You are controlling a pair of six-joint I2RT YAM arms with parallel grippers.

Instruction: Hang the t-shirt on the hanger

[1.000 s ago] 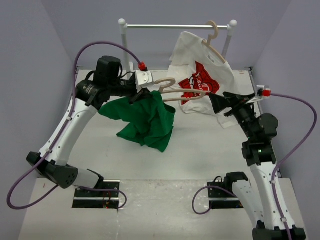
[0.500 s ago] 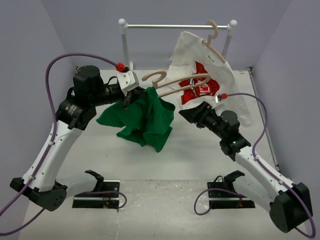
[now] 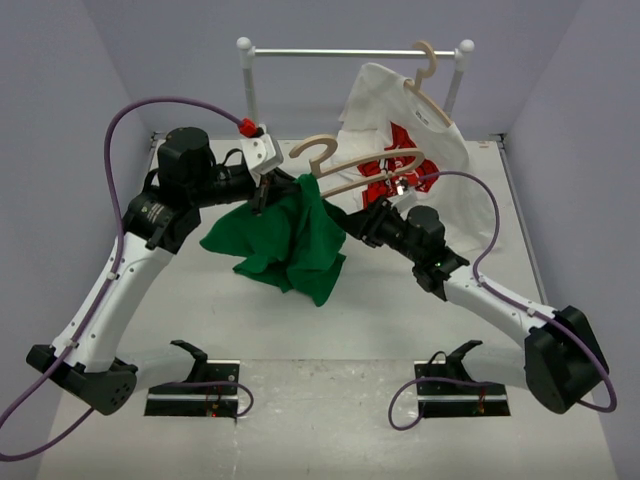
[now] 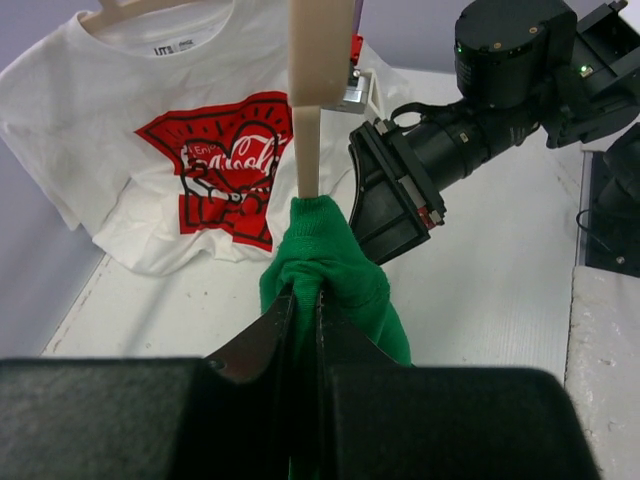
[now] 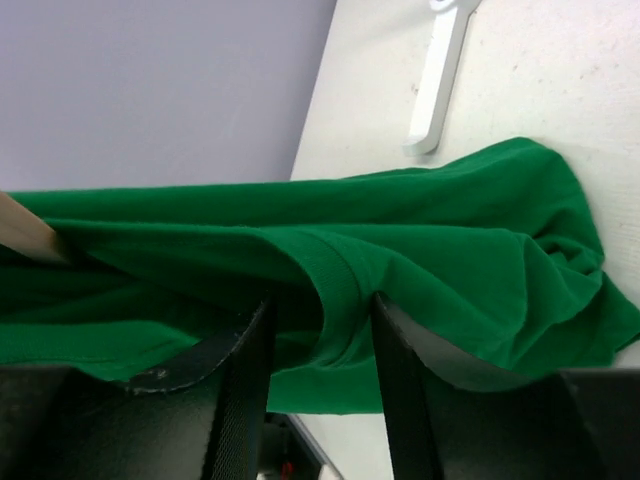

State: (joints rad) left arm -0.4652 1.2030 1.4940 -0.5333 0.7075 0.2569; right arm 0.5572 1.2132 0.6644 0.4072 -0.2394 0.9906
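Left pincer [image 4: 305,296] clenched on hanger [image 4: 318,100]; right pincer [image 5: 320,302] astride t-shirt [image 5: 450,230] edge, grip unclear

white t-shirt [image 4: 100,95], "UT" neck label [image 4: 167,49], "Enjoy" in red graphic [image 4: 235,165]

t-shirt [image 3: 290,240]: solid green, no print.
hanger [image 3: 368,166]: pale beige bare wood.
white t-shirt [image 3: 445,150]: white, with a red chest graphic carrying white lettering and line drawing.
second hanger [image 3: 428,72]: the same pale beige.
clothes rail [image 3: 350,52]: silver bar, white posts with white ball ends.
table [image 3: 400,320]: off-white, faintly speckled.
walls [image 3: 300,20]: pale lavender.
left arm [image 3: 110,290] and right arm [image 3: 490,300]: white links, black joints.
cables [image 3: 130,110]: purple, with red caps at the wrists.
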